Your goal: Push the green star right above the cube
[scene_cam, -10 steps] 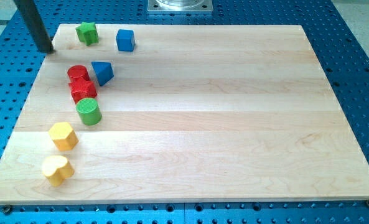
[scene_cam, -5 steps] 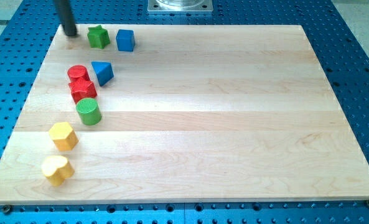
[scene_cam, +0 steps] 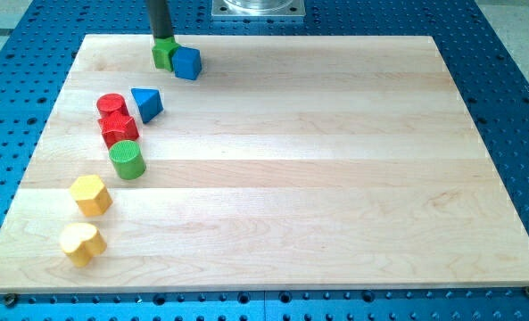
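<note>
The green star (scene_cam: 162, 53) lies near the board's top edge, pressed against the left side of the blue cube (scene_cam: 186, 63). My tip (scene_cam: 161, 37) stands at the star's top edge, touching it and hiding part of it. The rod rises out of the view's top.
A blue triangle (scene_cam: 146, 103), a red cylinder (scene_cam: 111, 104), a red star (scene_cam: 119, 127) and a green cylinder (scene_cam: 127, 160) cluster at the left. Two yellow blocks (scene_cam: 90, 194) (scene_cam: 82, 242) lie at the lower left. The wooden board (scene_cam: 318, 178) rests on a blue perforated table.
My tip has swept right along the board's top edge. The green star has slid right until it meets the blue cube, which has shifted slightly right.
</note>
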`<state>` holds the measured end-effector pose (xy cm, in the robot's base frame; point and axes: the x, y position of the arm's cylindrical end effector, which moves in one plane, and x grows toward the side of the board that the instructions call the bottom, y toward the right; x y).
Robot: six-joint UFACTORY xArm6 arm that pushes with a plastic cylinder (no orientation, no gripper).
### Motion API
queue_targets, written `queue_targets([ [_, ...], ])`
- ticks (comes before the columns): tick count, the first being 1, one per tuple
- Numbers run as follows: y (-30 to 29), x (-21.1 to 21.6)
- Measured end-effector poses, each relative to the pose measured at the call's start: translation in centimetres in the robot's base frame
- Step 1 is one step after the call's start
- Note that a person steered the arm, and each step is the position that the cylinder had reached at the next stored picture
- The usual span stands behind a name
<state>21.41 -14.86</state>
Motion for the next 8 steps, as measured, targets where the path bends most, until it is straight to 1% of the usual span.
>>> queue_targets([
  [1,2.5,0.7],
  [2,-5.2,-1.2],
  [3,-10.2,2.0],
  [4,-6.6,4.1],
  [5,-1.9,4.8],
  [6,1.9,2.9],
  [7,3.3,1.6],
  [8,-0.2,2.8],
])
